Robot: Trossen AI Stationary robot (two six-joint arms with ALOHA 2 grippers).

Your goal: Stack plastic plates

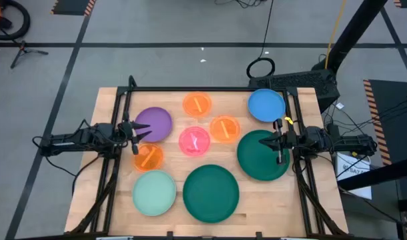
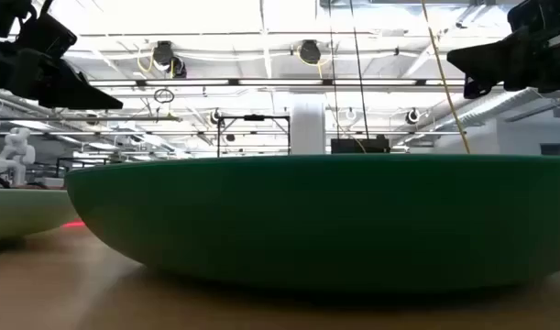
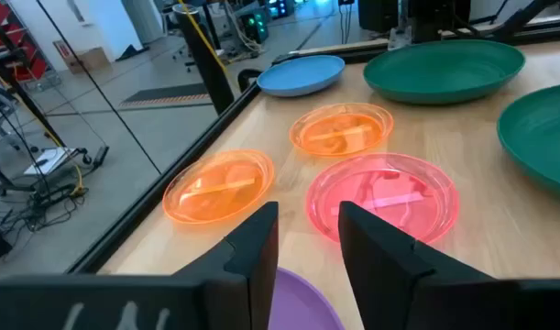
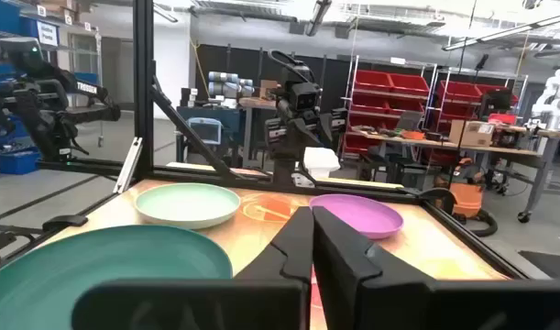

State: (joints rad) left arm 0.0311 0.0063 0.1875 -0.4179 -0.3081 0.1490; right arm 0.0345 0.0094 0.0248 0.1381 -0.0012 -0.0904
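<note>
Nine round plastic plates lie flat on the wooden table. They are a purple one [image 1: 155,124], three translucent orange ones [image 1: 197,104] [image 1: 224,128] [image 1: 148,157], a pink one [image 1: 194,141], a blue one [image 1: 266,105], a mint one [image 1: 154,192] and two large dark green ones [image 1: 211,192] [image 1: 260,160]. My left gripper [image 3: 309,243] stands open above the purple plate's [image 3: 302,310] left rim, with nothing between its fingers. Above the right dark green plate, my right gripper [image 4: 312,240] is shut and holds nothing.
A black frame [image 1: 190,89] runs along the table's far edge and down both sides. There is bare wood [image 1: 190,223] in the gaps between the plates and along all the edges. In the low view the near dark green plate [image 2: 316,225] blocks most of the table.
</note>
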